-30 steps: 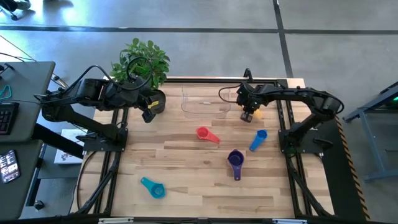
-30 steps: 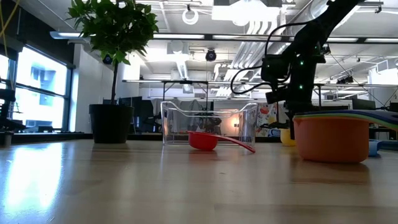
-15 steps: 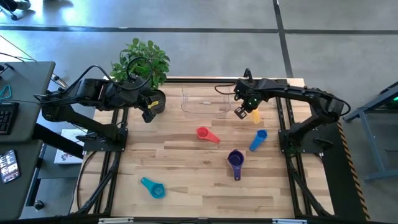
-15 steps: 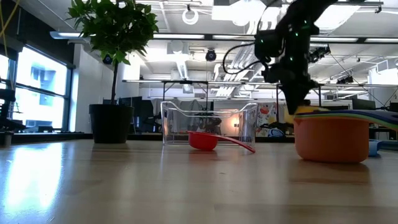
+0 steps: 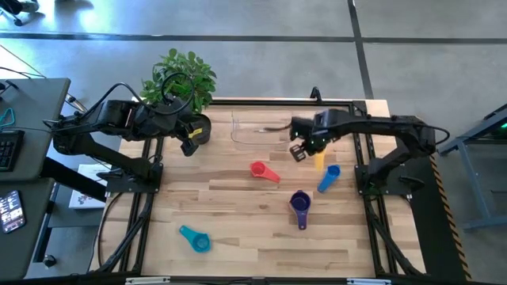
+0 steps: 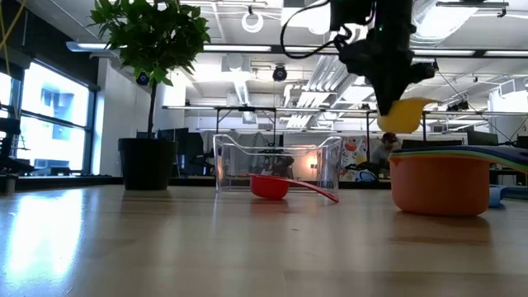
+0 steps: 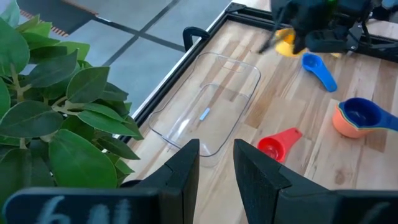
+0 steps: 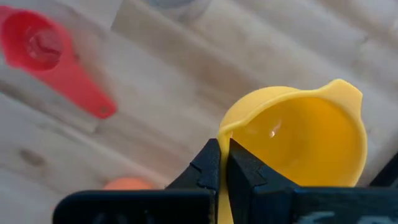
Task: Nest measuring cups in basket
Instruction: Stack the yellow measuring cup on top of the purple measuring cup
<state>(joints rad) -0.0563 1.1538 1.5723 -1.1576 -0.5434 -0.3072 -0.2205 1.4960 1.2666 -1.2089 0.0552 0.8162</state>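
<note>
On the wooden tabletop (image 5: 238, 237), the left claw (image 5: 190, 146) waited at the far left corner beside a potted plant (image 5: 181, 75), its fingers (image 7: 180, 177) parted a little and holding nothing. A teal cup (image 5: 195, 238) lay near the front edge, well apart from the others. The clear basket (image 5: 260, 129) stood at the back of the tabletop, nothing visible inside it, with a red cup (image 5: 263, 171) lying just in front of it. To the right of the red cup, the right claw (image 5: 299, 150) hung above the tabletop by the basket's right front corner, pinched tight on the rim of a yellow cup (image 8: 298, 146) that it held clear of the surface. Toward the front sat a purple cup (image 5: 299, 207) nested in an orange cup (image 6: 439, 183), and a blue cup (image 5: 329, 177) lay to the right of the raised yellow one.
</note>
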